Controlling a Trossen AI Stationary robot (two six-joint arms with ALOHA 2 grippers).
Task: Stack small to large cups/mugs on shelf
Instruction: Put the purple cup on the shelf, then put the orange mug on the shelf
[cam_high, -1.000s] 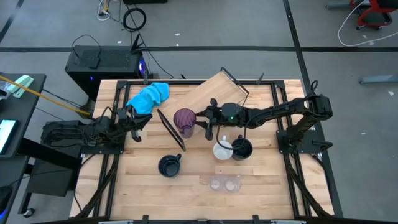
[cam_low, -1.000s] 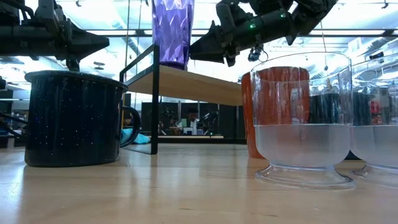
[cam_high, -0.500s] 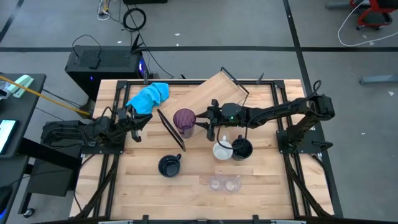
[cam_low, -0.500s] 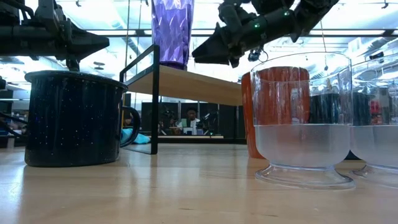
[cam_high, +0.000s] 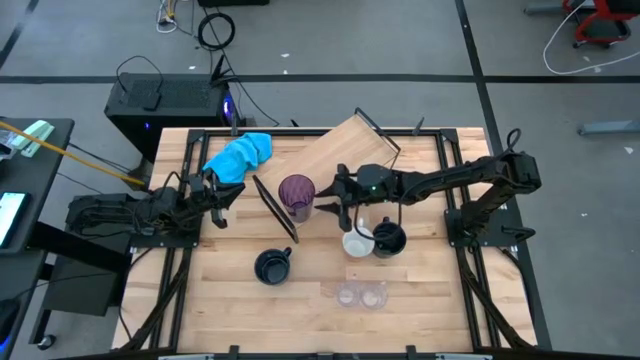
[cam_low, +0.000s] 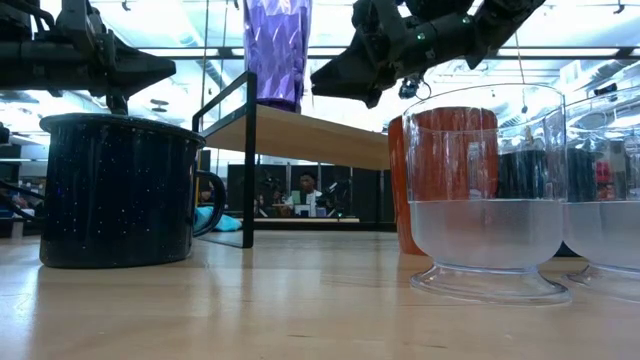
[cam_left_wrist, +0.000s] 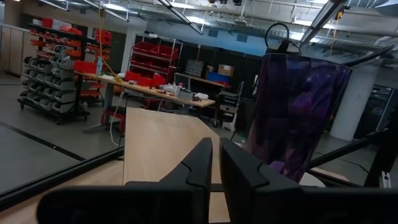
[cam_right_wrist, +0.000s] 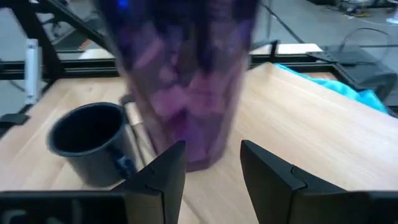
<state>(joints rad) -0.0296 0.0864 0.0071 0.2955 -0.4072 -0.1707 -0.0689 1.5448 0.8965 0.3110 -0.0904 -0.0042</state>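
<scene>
Only the tall purple translucent tumbler (cam_high: 297, 194) stands on the light wooden shelf board with black metal frame ends (cam_high: 340, 150); as far as the pictures show, nothing is stacked yet. Still on the plank tabletop are the white mug (cam_high: 356, 242) with a dark navy mug (cam_high: 389, 239) touching it, another dark navy mug with a handle (cam_high: 272, 266), and two small clear footed cups (cam_high: 361, 294), so most of the work appears to remain.

The right gripper (cam_high: 327, 205) hovers just beside the tumbler, its fingers (cam_right_wrist: 160, 172) spread apart and empty. In the right wrist view the tumbler sits straight ahead of the gap between the fingers, close but not yet between them.

The left gripper (cam_high: 222, 195) waits well apart from the tumbler, fingers (cam_left_wrist: 200, 163) nearly together and holding nothing; the tumbler lies ahead of them and off to one side.
</scene>
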